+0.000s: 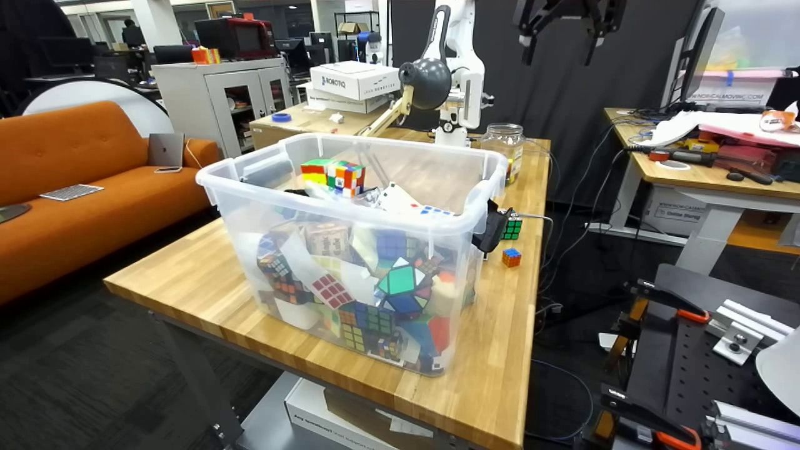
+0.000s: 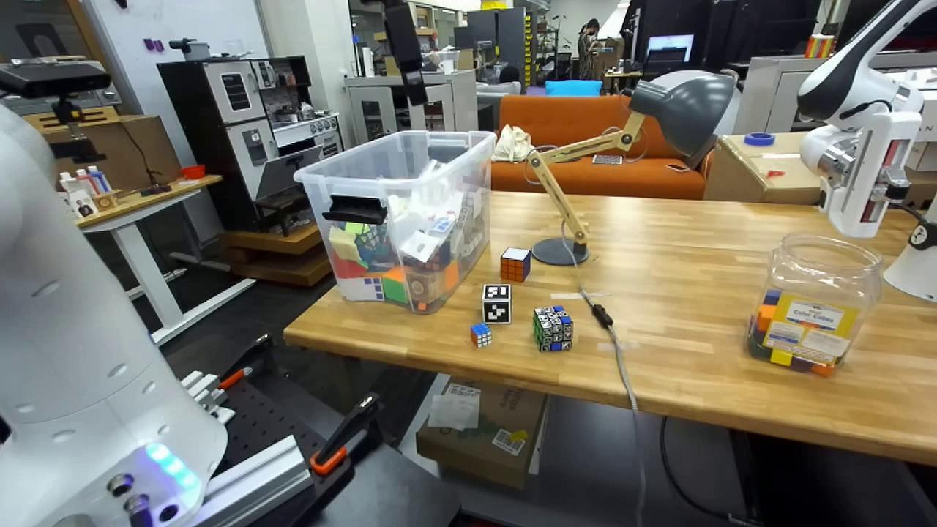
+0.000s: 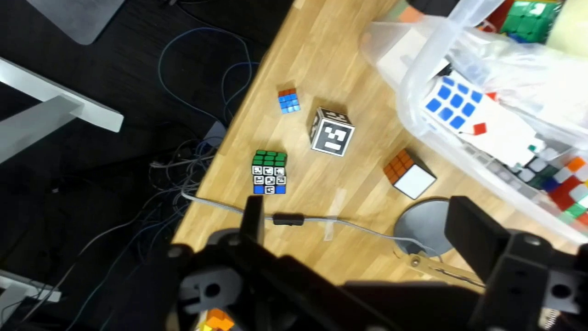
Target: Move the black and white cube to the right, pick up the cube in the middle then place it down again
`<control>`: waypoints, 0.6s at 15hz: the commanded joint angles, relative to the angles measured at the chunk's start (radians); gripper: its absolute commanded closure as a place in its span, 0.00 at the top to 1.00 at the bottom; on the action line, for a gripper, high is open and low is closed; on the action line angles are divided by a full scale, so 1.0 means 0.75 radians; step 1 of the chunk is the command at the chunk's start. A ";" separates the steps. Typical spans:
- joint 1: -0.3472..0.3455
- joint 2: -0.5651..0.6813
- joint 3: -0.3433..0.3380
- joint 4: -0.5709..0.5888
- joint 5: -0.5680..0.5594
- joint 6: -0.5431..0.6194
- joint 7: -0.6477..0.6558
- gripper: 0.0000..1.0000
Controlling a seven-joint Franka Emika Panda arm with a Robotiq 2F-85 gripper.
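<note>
The black and white cube (image 2: 496,304) sits on the wooden table among several cubes. It also shows in the wrist view (image 3: 333,133); in an exterior view the bin hides it. Around it stand a tiny blue, white and orange cube (image 3: 289,102), a patterned cube with green and blue parts (image 3: 269,174) (image 2: 553,329), and an orange cube with a white top (image 3: 408,174) (image 2: 515,264). My gripper (image 3: 357,204) is open and empty, high above the table, apart from all cubes. Its spread fingers also show in an exterior view (image 1: 559,57).
A clear plastic bin (image 2: 395,172) full of puzzles stands beside the cubes. A desk lamp (image 2: 560,251) stands behind them, its cable with a switch (image 3: 288,219) crossing the table. A clear jar (image 2: 816,307) stands farther along. The table edge (image 3: 250,103) runs close to the tiny cube.
</note>
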 commanded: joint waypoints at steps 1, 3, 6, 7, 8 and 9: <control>-0.049 0.155 -0.008 0.011 -0.094 0.073 0.078 1.00; -0.017 0.145 -0.040 -0.011 -0.078 0.061 0.058 1.00; -0.011 0.175 -0.050 -0.006 -0.080 0.066 0.061 1.00; -0.009 0.160 -0.048 -0.006 -0.080 0.064 0.061 1.00; -0.008 0.152 -0.047 -0.006 -0.079 0.063 0.061 1.00; -0.008 0.150 -0.047 -0.007 -0.079 0.063 0.061 1.00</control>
